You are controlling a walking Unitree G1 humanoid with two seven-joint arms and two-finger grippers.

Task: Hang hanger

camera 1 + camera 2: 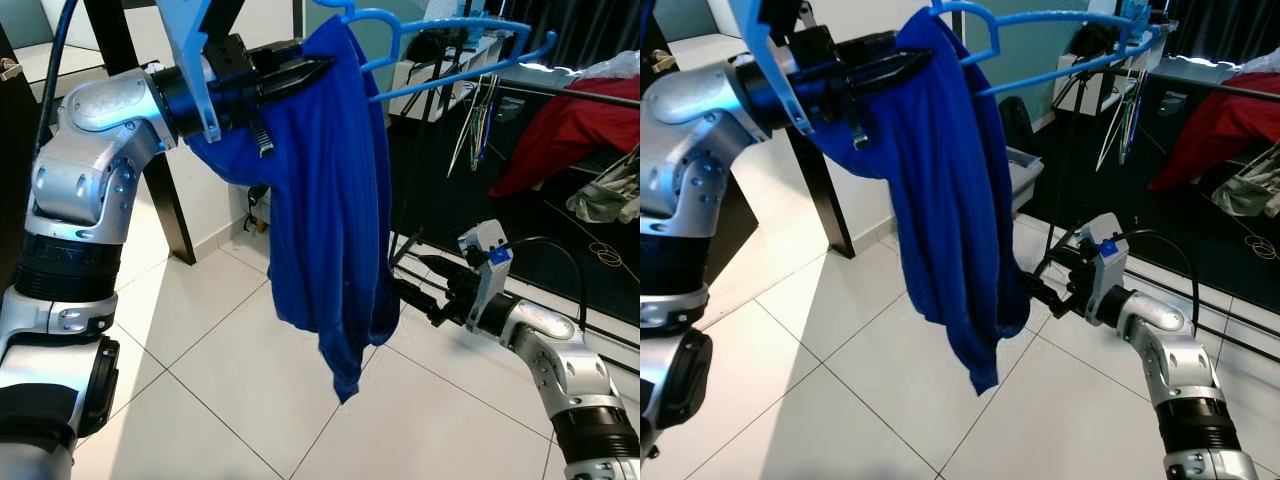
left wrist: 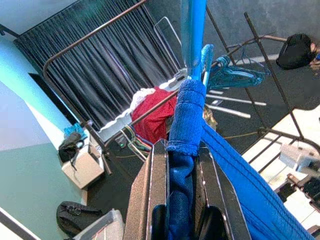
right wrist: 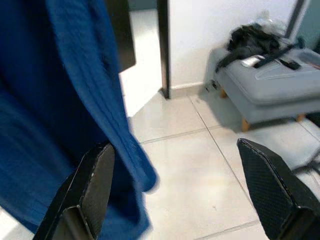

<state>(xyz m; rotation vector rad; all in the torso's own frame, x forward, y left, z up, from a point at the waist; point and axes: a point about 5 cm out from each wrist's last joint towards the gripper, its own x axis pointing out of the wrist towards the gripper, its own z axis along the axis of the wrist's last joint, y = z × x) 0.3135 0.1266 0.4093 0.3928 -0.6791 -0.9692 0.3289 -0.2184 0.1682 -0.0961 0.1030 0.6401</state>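
**Left gripper holds up the garment on its blue hanger**

The left arm [image 1: 90, 150] fills the near left of the head views, bent at the elbow and raised. Its left gripper [image 1: 310, 72] is clamped on the top fold of a blue garment [image 1: 325, 210], the fabric squeezed between both black fingers [image 2: 150, 195] in the wrist view. The garment drapes from a light-blue plastic hanger [image 1: 450, 50], held high, well above the white tiled floor [image 1: 230, 380], with its free end reaching toward the dark clothes rack [image 1: 570, 92] behind. A red cloth [image 1: 570, 130] lies on a pile behind that rack.

Lower on the right, the right gripper [image 1: 405, 290] sits with fingers spread wide, holding nothing, just beside the garment's lower hem. A grey ottoman [image 3: 270, 90] stands by the wall.
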